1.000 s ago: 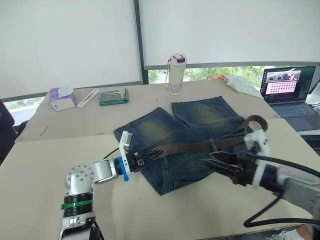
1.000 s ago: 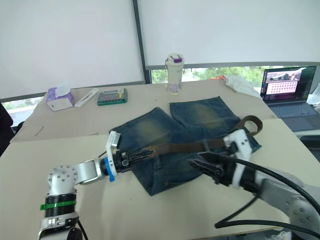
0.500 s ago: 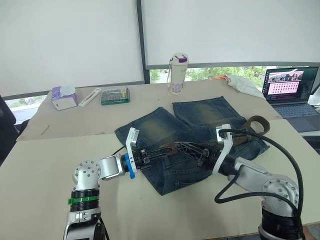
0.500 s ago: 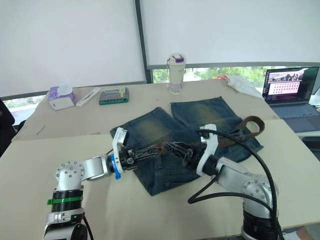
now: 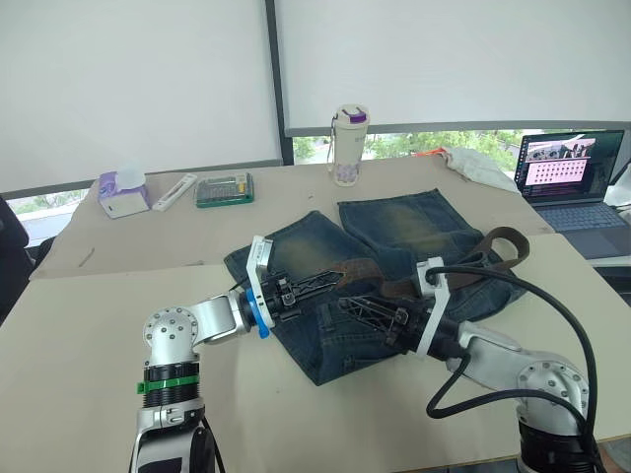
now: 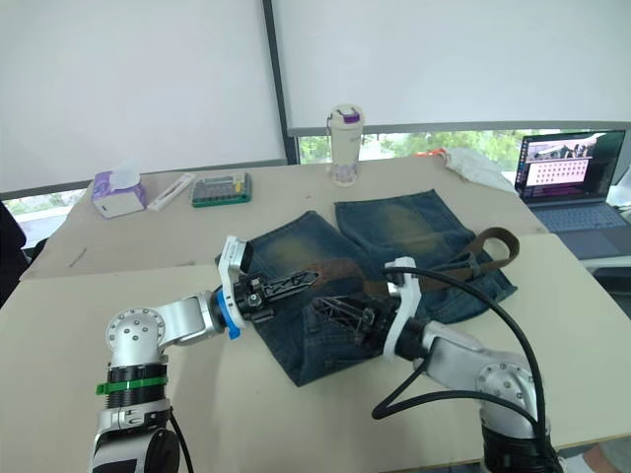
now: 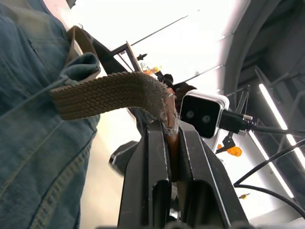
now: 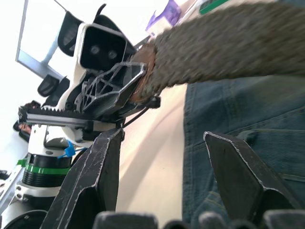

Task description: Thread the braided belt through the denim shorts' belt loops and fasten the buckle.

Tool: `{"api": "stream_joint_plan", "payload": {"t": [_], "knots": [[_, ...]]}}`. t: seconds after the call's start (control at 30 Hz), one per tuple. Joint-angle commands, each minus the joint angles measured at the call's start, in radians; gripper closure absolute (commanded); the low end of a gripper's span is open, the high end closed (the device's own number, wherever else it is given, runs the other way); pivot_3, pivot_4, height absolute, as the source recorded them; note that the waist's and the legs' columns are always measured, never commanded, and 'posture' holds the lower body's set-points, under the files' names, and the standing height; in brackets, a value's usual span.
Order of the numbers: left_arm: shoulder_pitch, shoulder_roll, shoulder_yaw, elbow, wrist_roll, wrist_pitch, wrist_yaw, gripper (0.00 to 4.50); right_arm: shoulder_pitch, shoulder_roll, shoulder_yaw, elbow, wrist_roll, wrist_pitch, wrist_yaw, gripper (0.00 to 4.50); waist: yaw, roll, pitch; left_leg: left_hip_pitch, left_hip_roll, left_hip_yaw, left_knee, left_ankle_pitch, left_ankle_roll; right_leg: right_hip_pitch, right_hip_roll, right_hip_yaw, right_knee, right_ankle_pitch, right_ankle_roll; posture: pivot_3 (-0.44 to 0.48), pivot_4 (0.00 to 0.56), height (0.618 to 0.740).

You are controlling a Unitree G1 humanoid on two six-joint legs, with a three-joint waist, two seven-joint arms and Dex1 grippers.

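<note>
I'm seeing the left gripper [image 5: 325,280] pinching the worn reddish tip of the long dark-brown braided belt [image 5: 414,284]; in the left wrist view its two black fingers [image 7: 157,157] are pressing together on the frayed end of that belt [image 7: 112,93]. The tip is being held lifted just above the blue denim shorts with faded yellowish patches [image 5: 394,232], over the leg on my left side.

The belt is running from that tip across the waistband area towards my right, ending in a curled loop [image 5: 505,246] at the shorts' far right edge. I can't make out the buckle or the belt loops clearly.

The right gripper [image 5: 363,309] is hovering just beside and below the held tip, over the denim. In the right wrist view its fingers [image 8: 102,167] are standing spread wide with nothing between them, the belt passing above them and the left gripper [image 8: 114,90] facing it.

The shorts are lying flat on the beige table [image 5: 89,325]. Further back: white tumbler with purple lid [image 5: 347,146], green case of small tools, tissue pack [image 5: 122,193]. Open laptop [image 5: 570,169] at far right.
</note>
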State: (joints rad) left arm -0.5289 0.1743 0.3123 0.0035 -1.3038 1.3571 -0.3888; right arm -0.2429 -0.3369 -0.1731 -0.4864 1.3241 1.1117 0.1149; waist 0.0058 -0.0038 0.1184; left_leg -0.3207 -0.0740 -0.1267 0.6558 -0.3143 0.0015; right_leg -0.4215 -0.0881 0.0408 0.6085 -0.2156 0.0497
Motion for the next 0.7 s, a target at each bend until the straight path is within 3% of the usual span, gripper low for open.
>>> {"api": "stream_joint_plan", "payload": {"t": [0.03, 0.3, 0.67, 0.7], "knots": [[0.003, 0.016, 0.005, -0.046, -0.061, 0.004, 0.026, 4.50, -0.018, 0.031, -0.016, 0.003, 0.037, -0.076, -0.010, 1.46, 0.001, 0.000, 0.000, 0.000, 0.000, 0.000, 0.000, 0.000, 0.000, 0.000, 0.000, 0.000, 0.000, 0.000, 0.000, 0.000, 0.150, 0.740], [0.002, 0.066, 0.004, -0.035, -0.101, -0.010, 0.065, 4.50, 0.004, 0.019, -0.032, 0.002, 0.118, -0.138, -0.003, 1.46, 0.001, 0.000, 0.000, 0.000, 0.000, 0.000, 0.000, 0.000, 0.000, 0.000, 0.000, 0.000, 0.000, 0.000, 0.000, 0.000, 0.150, 0.740], [0.011, 0.116, -0.030, -0.040, -0.130, -0.007, 0.070, 4.50, -0.017, 0.016, -0.015, 0.042, 0.098, -0.198, -0.033, 1.46, 0.000, 0.000, 0.000, 0.000, 0.000, 0.000, -0.001, 0.000, 0.000, 0.000, 0.000, 0.000, 0.000, 0.000, 0.000, 0.000, 0.150, 0.740], [0.013, 0.116, -0.035, -0.044, -0.130, -0.010, 0.071, 4.50, -0.019, 0.014, -0.010, 0.042, 0.093, -0.198, -0.034, 1.69, 0.000, 0.000, 0.000, 0.000, 0.000, 0.000, -0.001, 0.000, 0.000, 0.000, 0.000, 0.000, 0.000, 0.000, 0.000, 0.000, 0.150, 0.740]]}}
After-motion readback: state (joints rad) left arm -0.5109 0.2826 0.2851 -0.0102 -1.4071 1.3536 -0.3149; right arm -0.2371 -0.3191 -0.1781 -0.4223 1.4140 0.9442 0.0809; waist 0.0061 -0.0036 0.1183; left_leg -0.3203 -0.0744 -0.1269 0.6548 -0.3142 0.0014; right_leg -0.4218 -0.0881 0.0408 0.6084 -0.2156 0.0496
